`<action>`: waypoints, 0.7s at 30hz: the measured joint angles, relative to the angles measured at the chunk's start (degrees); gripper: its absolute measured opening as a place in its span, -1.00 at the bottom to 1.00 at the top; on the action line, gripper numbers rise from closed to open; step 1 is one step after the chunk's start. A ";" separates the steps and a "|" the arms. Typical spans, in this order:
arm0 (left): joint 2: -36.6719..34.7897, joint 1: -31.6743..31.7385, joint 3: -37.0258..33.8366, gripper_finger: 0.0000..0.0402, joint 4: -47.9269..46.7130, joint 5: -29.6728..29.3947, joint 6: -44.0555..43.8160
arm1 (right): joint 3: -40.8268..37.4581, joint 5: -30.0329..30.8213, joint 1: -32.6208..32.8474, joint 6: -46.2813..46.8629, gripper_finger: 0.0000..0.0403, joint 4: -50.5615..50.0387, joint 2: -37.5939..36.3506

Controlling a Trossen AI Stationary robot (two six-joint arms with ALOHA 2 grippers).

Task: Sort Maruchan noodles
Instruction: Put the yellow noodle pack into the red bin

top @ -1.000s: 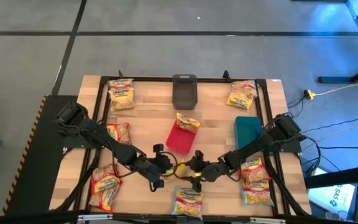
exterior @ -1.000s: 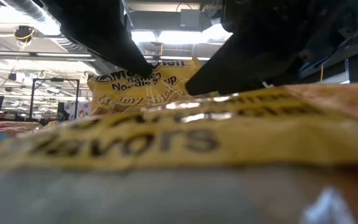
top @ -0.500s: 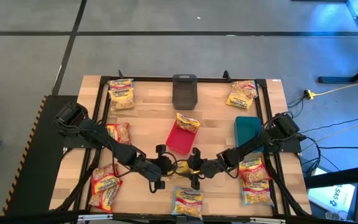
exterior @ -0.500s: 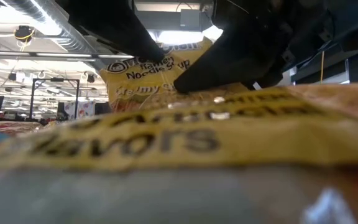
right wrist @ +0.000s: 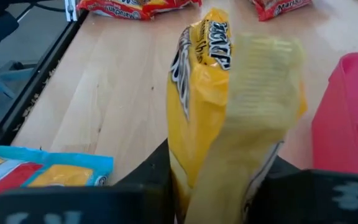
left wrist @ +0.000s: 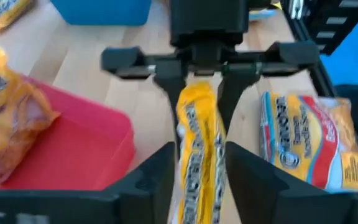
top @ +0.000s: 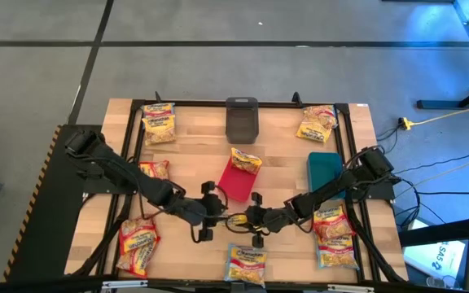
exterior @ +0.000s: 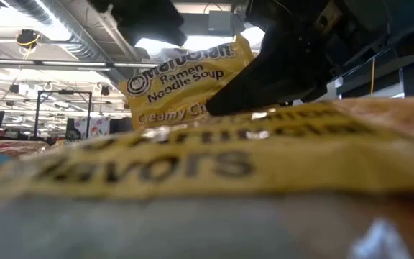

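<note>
A yellow Maruchan noodles packet stands on edge near the table's front middle, between my two grippers. My right gripper is shut on it from the table's right. My left gripper is open on the table's left. Its fingers stand above the packet's left end without gripping it. In the low view the packet shows its printed face, and the left gripper sits above and clear of its corner. My right gripper pinches the packet's end toward the table's right between its two fingers, which come in level from the table's right. The packet stands on edge with its flat faces against the fingers and reaches out toward my left gripper. The low view hides its lower edge.
A red bin with a packet on its far rim stands just behind the grippers. A grey bin is at the far middle and a teal bin at the right. Other packets lie at both far corners, along both sides and at the near edge.
My left gripper has let go of the packet and moved up. My right gripper has taken hold of the packet's other end. The packet has risen a little and shows more of its face in the low view.
</note>
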 joint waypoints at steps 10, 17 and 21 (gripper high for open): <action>2.30 2.68 -0.09 -0.10 -0.07 7.93 -1.82 | 0.00 -0.05 0.02 -2.49 -0.56 1.06 0.00; 2.36 2.94 -0.09 -0.10 1.38 5.93 0.47 | 0.00 -0.03 0.00 -2.88 -0.54 1.43 -0.02; 2.12 2.95 -0.07 -0.10 6.12 3.43 -0.04 | 0.00 -0.03 0.00 -2.99 -0.54 1.40 -0.02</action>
